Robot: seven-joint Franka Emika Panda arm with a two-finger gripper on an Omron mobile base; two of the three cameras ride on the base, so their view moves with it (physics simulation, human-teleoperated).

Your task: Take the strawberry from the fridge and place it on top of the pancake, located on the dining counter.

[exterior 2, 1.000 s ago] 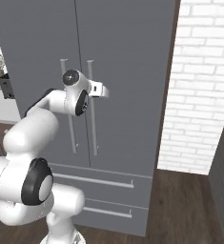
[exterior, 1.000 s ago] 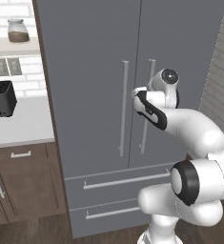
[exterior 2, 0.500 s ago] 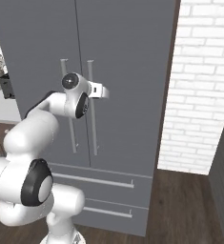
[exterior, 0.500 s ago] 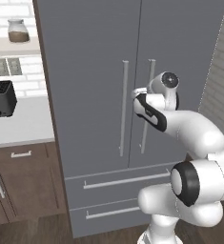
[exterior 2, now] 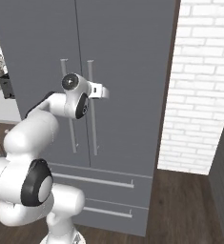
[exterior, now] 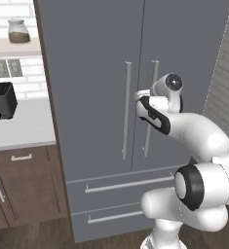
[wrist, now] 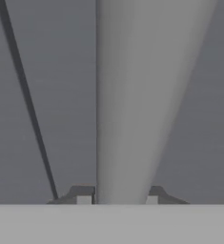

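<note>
Left of the fridge: a worktop with a toaster on it, drawers under it, a jar on the shelf above.

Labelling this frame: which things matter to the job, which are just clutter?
Job: fridge; right door handle, with the end effector shut on it.
Clutter: toaster; jar on the shelf; wood cabinets; brick wall.
</note>
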